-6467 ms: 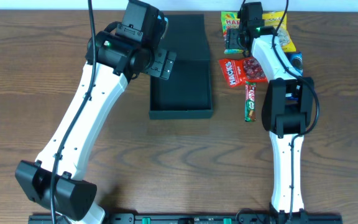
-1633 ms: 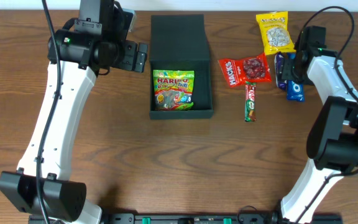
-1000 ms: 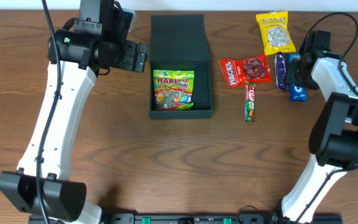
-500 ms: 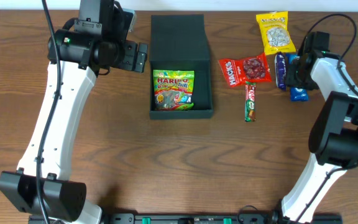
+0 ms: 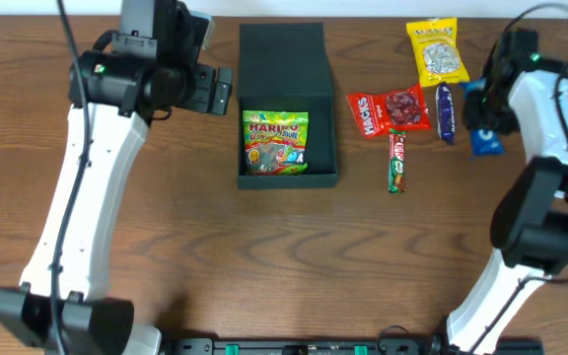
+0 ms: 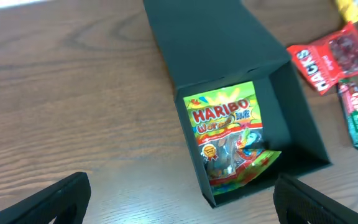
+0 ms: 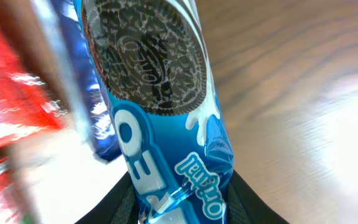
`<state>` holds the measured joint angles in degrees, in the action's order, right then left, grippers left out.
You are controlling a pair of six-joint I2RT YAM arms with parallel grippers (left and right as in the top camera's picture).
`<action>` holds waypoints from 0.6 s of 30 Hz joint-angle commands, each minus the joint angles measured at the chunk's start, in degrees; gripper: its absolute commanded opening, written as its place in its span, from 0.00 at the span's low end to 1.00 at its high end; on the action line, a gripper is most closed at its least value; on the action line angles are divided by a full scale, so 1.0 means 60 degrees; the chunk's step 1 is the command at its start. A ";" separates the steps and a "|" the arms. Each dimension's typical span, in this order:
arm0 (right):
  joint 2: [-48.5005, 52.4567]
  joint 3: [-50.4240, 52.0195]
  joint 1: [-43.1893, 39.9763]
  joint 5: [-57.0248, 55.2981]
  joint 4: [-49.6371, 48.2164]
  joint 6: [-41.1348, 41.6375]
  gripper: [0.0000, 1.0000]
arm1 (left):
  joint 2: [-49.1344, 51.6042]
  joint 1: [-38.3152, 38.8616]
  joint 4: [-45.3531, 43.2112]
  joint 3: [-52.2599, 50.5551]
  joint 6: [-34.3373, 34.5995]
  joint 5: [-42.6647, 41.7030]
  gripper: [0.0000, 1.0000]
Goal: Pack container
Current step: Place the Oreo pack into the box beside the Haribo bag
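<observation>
Since half a second ago, the blue cookie packet [image 5: 488, 138] has been carried to the right, away from the dark blue bar [image 5: 446, 110] it lay just beside, and the right arm has swung outward with it. The right gripper [image 7: 179, 208] is clamped on the packet's lower end, one black finger [image 7: 114, 205] being seen on each side of the wrapper in the right wrist view. Whether the packet has been raised clear of the table [image 5: 264, 256] cannot be told; the background there is blurred.

The container [image 5: 282, 54] is found at the upper middle of the table, its lid folded back flat on the far side and its tray open. A bag of gummy sweets [image 5: 275, 143] is laid inside, face up, against the near wall.

The left gripper [image 5: 223, 91] is held high above the table, to the left of the container, and its fingers [image 6: 55, 199] are spread wide with nothing between them.

To the right of the container, a red sweet packet [image 5: 388, 110], a chocolate bar [image 5: 397, 161] below it and a yellow snack bag [image 5: 437, 51] are left on the table.
</observation>
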<state>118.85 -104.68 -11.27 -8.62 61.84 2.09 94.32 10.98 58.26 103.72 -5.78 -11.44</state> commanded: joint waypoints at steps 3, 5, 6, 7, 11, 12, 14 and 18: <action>-0.1963 -0.1071 0.1071 0.0237 0.0951 0.0765 0.02 | -0.1166 -0.0033 0.0280 -0.0073 0.0113 0.0004 0.95; -0.2517 -0.1067 0.1665 0.0940 0.1188 0.1220 0.04 | -0.1453 -0.0033 0.0448 -0.0073 0.0109 0.0018 0.95; -0.2677 -0.1049 0.1956 0.1235 0.1268 0.1402 0.04 | -0.1545 -0.0033 0.0506 -0.0073 0.0113 0.0080 0.95; -0.2812 -0.1027 0.2331 0.1464 0.1359 0.1712 0.04 | -0.1647 -0.0033 0.0550 -0.0073 0.0120 0.0171 0.95; -0.2754 -0.0863 0.3745 0.1555 0.1643 0.3089 0.03 | -0.1956 -0.0033 0.0630 -0.0073 0.0306 0.0240 0.95; -0.2721 -0.0707 0.4080 0.1555 0.1599 0.3395 0.02 | -0.2029 -0.0033 0.0641 -0.0073 0.0346 0.0237 0.95; -0.2594 -0.0262 0.4725 0.1555 0.1315 0.3916 0.03 | -0.2171 -0.0033 0.0678 -0.0073 0.0364 0.0229 0.95; -0.2273 0.0860 0.5869 0.1548 0.0197 0.4823 0.04 | -0.2382 -0.0033 0.0780 -0.0073 0.0361 0.0226 0.95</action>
<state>103.59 -102.63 20.75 0.23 64.90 24.03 81.62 10.96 62.59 103.72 -4.43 -10.48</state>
